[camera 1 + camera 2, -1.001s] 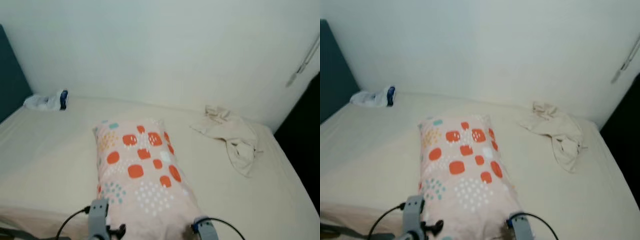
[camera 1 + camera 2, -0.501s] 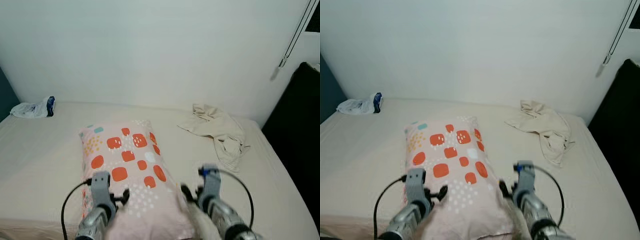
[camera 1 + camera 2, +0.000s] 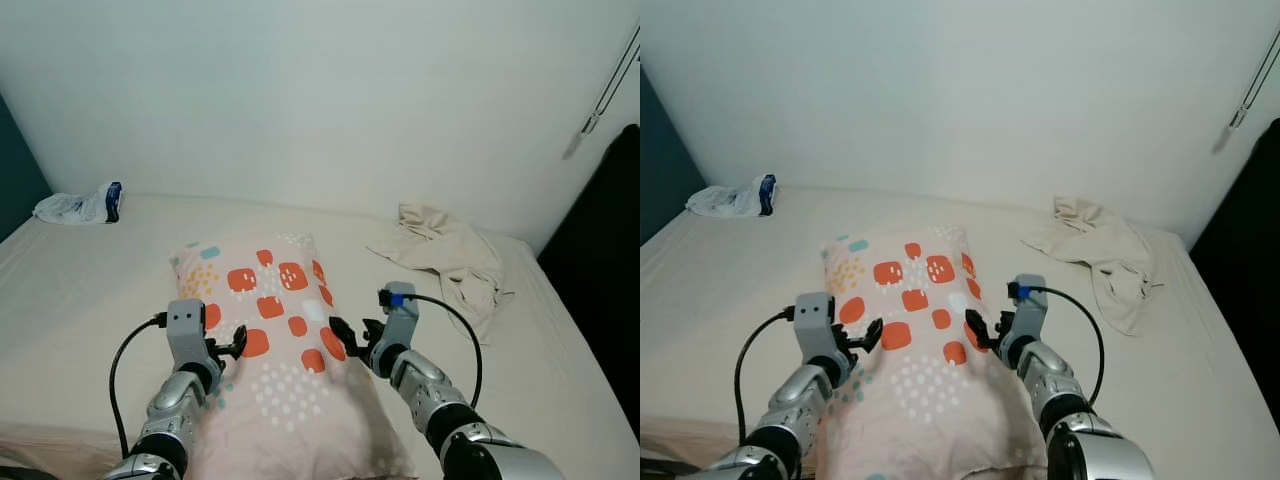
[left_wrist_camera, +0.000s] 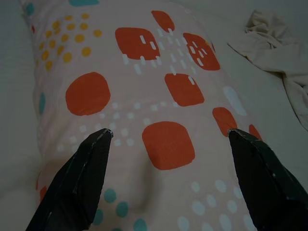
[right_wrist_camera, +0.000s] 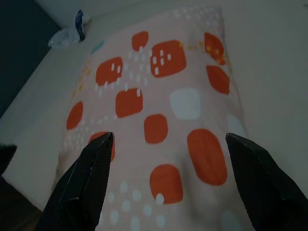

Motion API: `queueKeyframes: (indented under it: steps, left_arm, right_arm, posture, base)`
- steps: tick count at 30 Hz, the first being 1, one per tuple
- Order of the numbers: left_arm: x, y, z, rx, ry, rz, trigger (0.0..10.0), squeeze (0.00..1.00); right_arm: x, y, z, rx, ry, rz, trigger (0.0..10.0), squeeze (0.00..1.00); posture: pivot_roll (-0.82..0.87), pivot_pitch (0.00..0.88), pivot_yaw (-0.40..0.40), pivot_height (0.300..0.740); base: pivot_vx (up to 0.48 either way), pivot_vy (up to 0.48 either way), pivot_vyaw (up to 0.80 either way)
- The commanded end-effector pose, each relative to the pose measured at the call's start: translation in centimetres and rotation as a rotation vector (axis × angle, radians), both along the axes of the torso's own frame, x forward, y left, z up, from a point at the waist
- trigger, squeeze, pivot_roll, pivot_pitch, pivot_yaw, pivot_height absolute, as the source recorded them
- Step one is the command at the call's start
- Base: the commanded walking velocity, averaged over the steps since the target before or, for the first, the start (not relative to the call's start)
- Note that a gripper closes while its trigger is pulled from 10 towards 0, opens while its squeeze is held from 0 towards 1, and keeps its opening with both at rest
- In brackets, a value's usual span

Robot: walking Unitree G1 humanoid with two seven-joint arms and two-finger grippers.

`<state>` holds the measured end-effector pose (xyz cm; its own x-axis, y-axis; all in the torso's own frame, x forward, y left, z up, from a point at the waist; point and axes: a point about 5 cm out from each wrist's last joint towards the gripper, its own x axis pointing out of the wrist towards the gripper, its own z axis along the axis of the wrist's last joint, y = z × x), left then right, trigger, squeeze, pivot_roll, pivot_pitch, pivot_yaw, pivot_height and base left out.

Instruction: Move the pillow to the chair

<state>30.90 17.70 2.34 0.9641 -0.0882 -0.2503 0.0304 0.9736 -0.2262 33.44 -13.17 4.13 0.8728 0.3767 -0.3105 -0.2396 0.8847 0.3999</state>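
Your pillow (image 3: 280, 340) lies lengthwise on the bed (image 3: 80, 290), near the middle, its near end by the near edge between your two arms. It's pale pink with orange rounded squares, orange circles, white dots, teal and yellow dot patches. No writing readable on it.

Your left hand (image 3: 232, 349) sits at the pillow's left side, fingers (image 4: 77, 178) spread wide in the left wrist view, nothing between them. Your right hand (image 3: 350, 335) is at the pillow's right side, in the air above the cover; fingers (image 5: 82, 187) spread wide too in the right wrist view, gripping nothing.

Crumpled beige cloth (image 3: 455, 260) lies on the bed far right, well apart from the pillow. A white bag (image 3: 80, 205) with a dark blue patch sits at the far left by the wall (image 3: 320, 100); any label is too small to read. Dark teal headboard (image 3: 15, 170) at left edge. A thin cord (image 3: 605, 90) hangs at upper right.
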Motion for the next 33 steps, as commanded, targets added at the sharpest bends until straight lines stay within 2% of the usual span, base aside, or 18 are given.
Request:
queueKeyframes:
  steps: [1,6,9,24,33]
  left_arm:
    - [-0.4,0.0,-0.4,-0.003,0.013,-0.011,10.0,0.00]
    - [-0.3,-0.2,-0.4,-0.005,0.011,-0.020,10.0,0.00]
    - [0.2,-0.9,0.2,-0.009,-0.015,-0.036,10.0,0.00]
    - [2.1,-2.8,3.0,-0.062,-0.149,-0.070,10.0,0.00]
    - [2.1,-4.0,3.2,-0.045,-0.165,-0.111,10.0,0.00]
  right_arm:
    - [0.4,-0.5,0.5,0.042,-0.004,-0.019,10.0,0.00]
    - [0.9,-1.0,1.3,0.077,-0.038,-0.021,10.0,0.00]
    - [1.2,-0.9,2.0,0.095,-0.065,0.002,10.0,0.00]
    - [1.4,-0.5,2.2,0.080,-0.068,0.036,10.0,0.00]
    - [1.6,-1.0,2.5,0.073,-0.082,0.018,10.0,0.00]
  posture:
    - [0.07,0.000,-0.027,0.724]
    - [0.06,0.000,-0.024,0.704]
    - [0.06,0.000,-0.023,0.684]
    - [0.07,0.000,-0.029,0.614]
    - [0.07,0.000,-0.023,0.574]
  base:
    - [0.000,0.000,0.00]
    - [0.000,0.000,0.00]
    - [0.000,0.000,0.00]
    - [0.000,0.000,0.00]
    - [0.000,0.000,0.00]
